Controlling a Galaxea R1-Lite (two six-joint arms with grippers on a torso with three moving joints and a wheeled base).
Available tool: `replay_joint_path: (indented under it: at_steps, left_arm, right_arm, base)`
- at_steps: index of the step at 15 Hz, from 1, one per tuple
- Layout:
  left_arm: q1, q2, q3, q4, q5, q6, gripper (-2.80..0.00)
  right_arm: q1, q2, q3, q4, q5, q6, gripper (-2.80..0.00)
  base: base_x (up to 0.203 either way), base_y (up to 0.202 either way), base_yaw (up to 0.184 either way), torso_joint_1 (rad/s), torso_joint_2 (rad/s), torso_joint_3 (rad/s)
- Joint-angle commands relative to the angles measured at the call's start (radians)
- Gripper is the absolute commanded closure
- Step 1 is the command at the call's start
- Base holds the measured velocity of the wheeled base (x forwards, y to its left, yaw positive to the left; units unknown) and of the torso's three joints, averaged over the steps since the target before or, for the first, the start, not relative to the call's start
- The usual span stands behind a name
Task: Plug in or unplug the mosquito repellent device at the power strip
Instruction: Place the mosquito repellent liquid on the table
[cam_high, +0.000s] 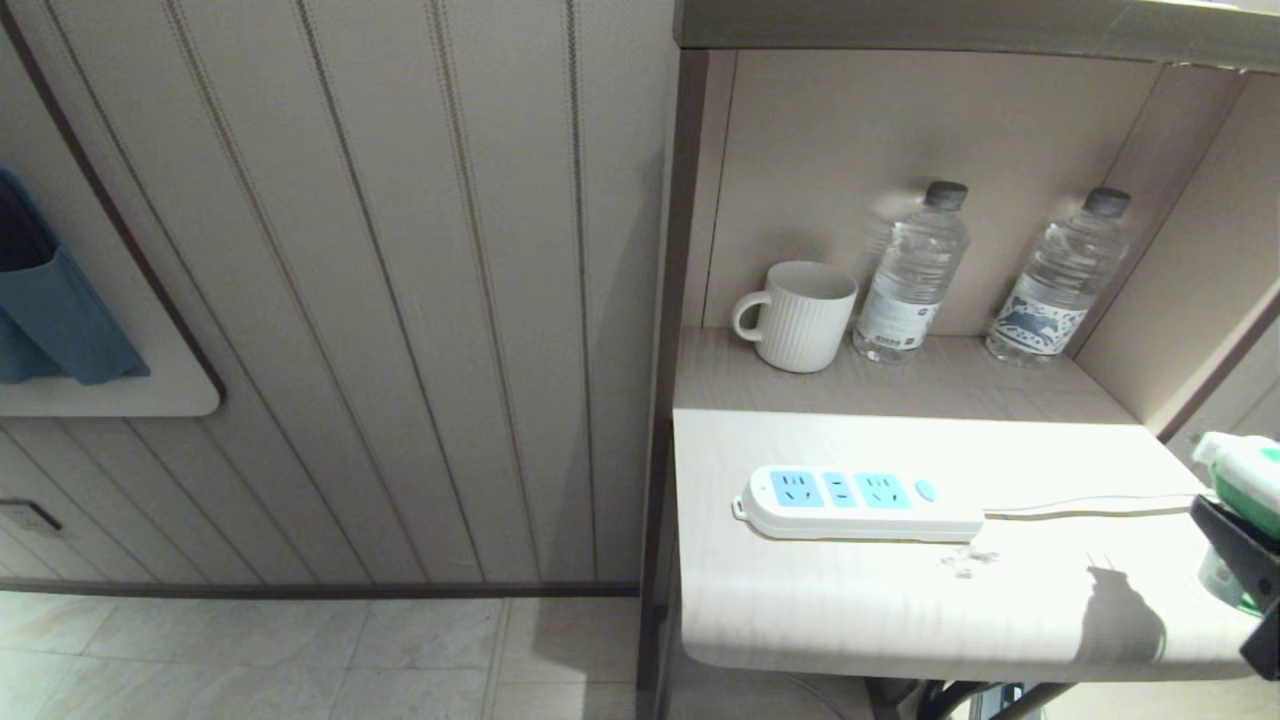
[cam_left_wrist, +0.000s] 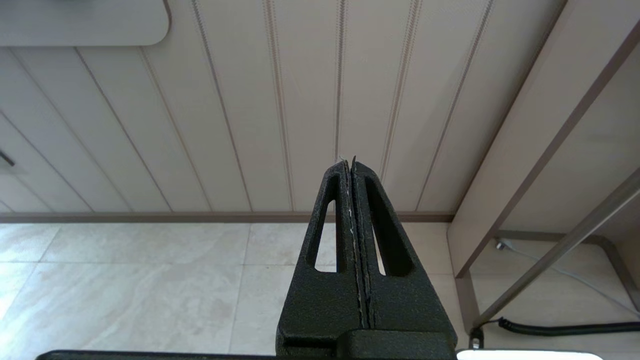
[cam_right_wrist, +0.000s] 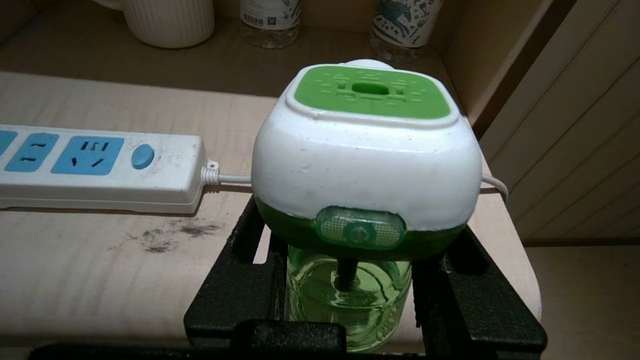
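Observation:
The mosquito repellent device (cam_high: 1248, 478) shows at the far right edge of the head view, over the table's right end. My right gripper (cam_high: 1236, 560) is shut on its translucent green bottle. In the right wrist view the black fingers (cam_right_wrist: 235, 280) flank the bottle below the white-and-green head (cam_right_wrist: 365, 150). The power strip (cam_high: 860, 503) lies flat on the table to the left of the device and apart from it. Its three blue sockets (cam_right_wrist: 85, 155) hold nothing. My left gripper (cam_left_wrist: 352, 165) is shut and parked low, facing the wall and floor.
A white ribbed mug (cam_high: 805, 315) and two clear water bottles (cam_high: 910, 275) (cam_high: 1060, 280) stand at the back of the niche. The strip's white cord (cam_high: 1090, 505) runs right across the table (cam_high: 800, 620). Dark smudges (cam_high: 965, 560) mark the surface. A panelled wall is on the left.

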Motion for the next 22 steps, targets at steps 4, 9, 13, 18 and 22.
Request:
replay_joint_path:
  at_steps: [4, 9, 13, 18, 22]
  left_arm:
    - [0.000, 0.000, 0.000, 0.000, 0.000, 0.000, 0.00]
    - [0.000, 0.000, 0.000, 0.000, 0.000, 0.000, 0.00]
    - [0.000, 0.001, 0.000, 0.000, 0.000, 0.000, 0.00]
    - [0.000, 0.000, 0.000, 0.000, 0.000, 0.000, 0.00]
    - [0.000, 0.000, 0.000, 0.000, 0.001, 0.000, 0.00]
  right_arm:
    - [-0.006, 0.094, -0.005, -0.016, -0.005, 0.015, 0.00]
    - [-0.143, 0.180, -0.001, -0.151, -0.001, 0.023, 0.00]
    - [-0.169, 0.298, -0.007, -0.253, -0.001, 0.046, 0.00]
    - [-0.373, 0.630, -0.008, -0.731, 0.072, 0.046, 0.00]
    - [-0.487, 0.774, -0.072, -0.842, 0.170, 0.047, 0.00]
  base:
    - [0.000, 0.000, 0.000, 0.000, 0.00, 0.000]
    - [0.000, 0.000, 0.000, 0.000, 0.00, 0.000]
    - [0.000, 0.000, 0.000, 0.000, 0.00, 0.000]
    - [0.000, 0.000, 0.000, 0.000, 0.00, 0.000]
    - [0.000, 0.000, 0.000, 0.000, 0.00, 0.000]
